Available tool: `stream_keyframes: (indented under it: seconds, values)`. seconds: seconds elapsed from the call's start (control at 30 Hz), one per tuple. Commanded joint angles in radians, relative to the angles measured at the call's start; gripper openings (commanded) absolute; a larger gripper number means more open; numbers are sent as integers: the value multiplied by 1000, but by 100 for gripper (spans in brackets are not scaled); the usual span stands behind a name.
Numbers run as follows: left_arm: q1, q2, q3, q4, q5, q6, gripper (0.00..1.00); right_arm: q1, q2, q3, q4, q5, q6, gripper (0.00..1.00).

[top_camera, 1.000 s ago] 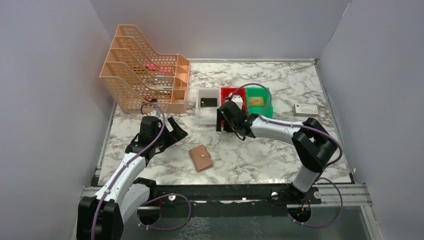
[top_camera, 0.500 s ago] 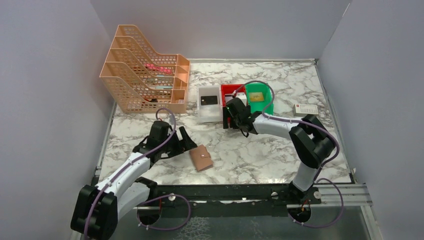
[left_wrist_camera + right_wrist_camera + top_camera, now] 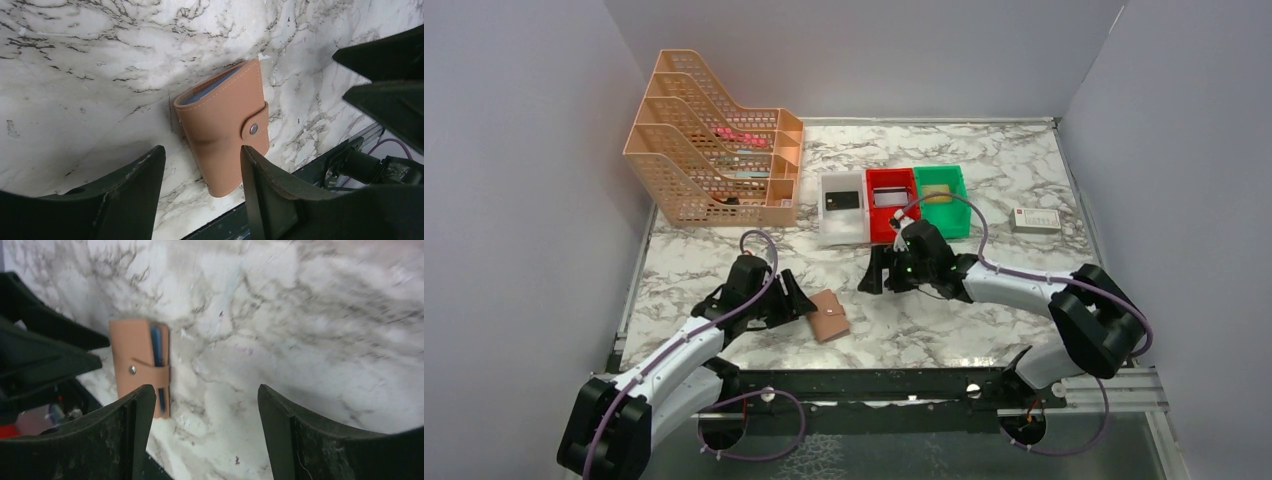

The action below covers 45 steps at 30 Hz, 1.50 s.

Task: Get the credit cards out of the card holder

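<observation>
Just left of the card holder [image 3: 827,316], the left gripper [image 3: 798,299] sits low with jaws partly apart, gripping nothing. The holder lies flat on the marble table [image 3: 984,165], folded, with its snap tab [image 3: 254,129] fastened. The right gripper [image 3: 880,274] is up-right of the holder, jaws spread wide, empty.

Risks, my read:
- The holder may skid on the smooth top toward the near edge if one finger lands first.
- The fastened tab means tugging cards would drag the whole holder.

Counts:
- One holder and two grippers.
- Three bins beyond the holder: white bin [image 3: 842,230], red bin [image 3: 882,228], green bin [image 3: 949,222].
- One black card [image 3: 841,201], in the white bin.
- Cards inside the holder can't be counted; only blue edges show.
</observation>
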Motion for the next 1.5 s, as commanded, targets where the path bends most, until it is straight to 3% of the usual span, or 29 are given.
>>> stream_keyframes:
  seconds: [0.0, 0.17, 0.37, 0.53, 0.6, 0.73, 0.93, 1.1, 1.23, 1.37, 1.47]
  values:
    - [-9, -5, -17, 48, 25, -20, 58, 37, 8, -64, 122, -203, 81, 78]
    - [-15, 39, -42, 155, 94, -30, 50, 81, 83, -80, 158, -275, 101, 71]
    - [-47, 104, -56, 258, 124, -48, 45, 91, 95, -112, 196, -256, 147, 70]
    - [-85, 168, -42, 368, 132, -58, 43, 91, 152, -108, 246, -338, 189, 71]
    - [-109, 208, -23, 402, 137, -53, 37, 91, 177, -113, 270, -346, 218, 71]
    - [-168, 300, 23, 442, 123, -40, 27, 91, 175, -120, 250, -293, 234, 71]
    - [-202, 353, 63, 505, 78, -29, 25, 91, 99, -138, 130, -136, 238, 65]
    - [-221, 432, 152, 495, 49, 11, 24, 91, -15, -164, 43, 15, 253, 67]
    - [-224, 443, 172, 473, 34, 15, 20, 91, -62, -167, 27, 22, 232, 68]
    - [-224, 362, 159, 346, -59, 40, 24, 91, -40, -146, 50, -38, 183, 68]
    - [-224, 286, 138, 281, -112, 47, 32, 91, -11, -108, 7, 8, 178, 69]
